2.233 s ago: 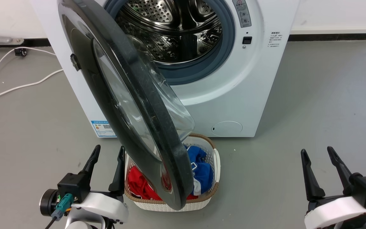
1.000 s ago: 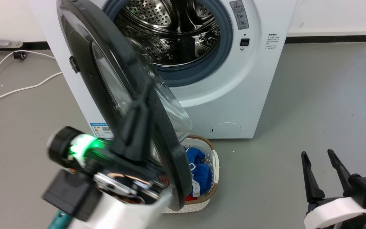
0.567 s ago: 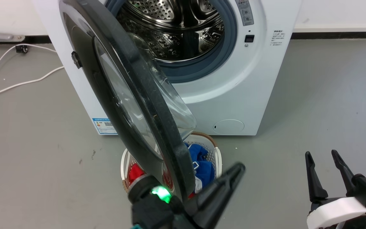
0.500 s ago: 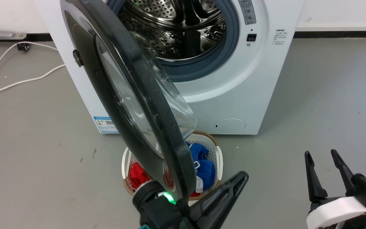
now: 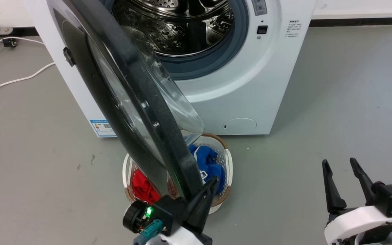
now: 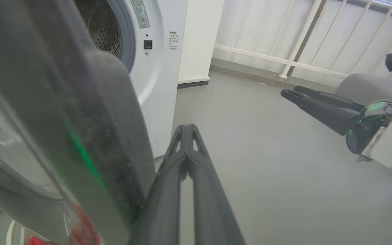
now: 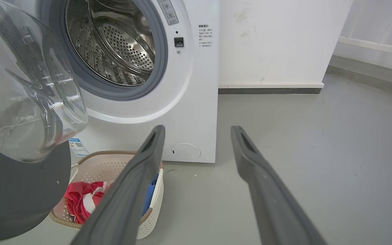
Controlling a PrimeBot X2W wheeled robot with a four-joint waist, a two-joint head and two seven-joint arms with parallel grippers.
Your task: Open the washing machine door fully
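Observation:
The white washing machine stands ahead with its steel drum exposed. The washing machine door, black-rimmed with a bulging glass bowl, stands about half open, edge-on to my head view. My left gripper is shut with nothing in it; its tip sits low by the door's free edge, on the drum-facing side. In the left wrist view the door rim is right beside the shut left gripper. My right gripper is open over the floor at the lower right, far from the door.
A white laundry basket with red and blue clothes sits on the floor under the door's lower edge. A white cable trails on the floor left of the machine. Grey floor spreads to the right; a wall and white railing lie beyond.
My left gripper has swung from the door's left, outer side round to its lower free edge on the inner side, fingers now shut. The door's angle looks much the same. The head camera has shifted.

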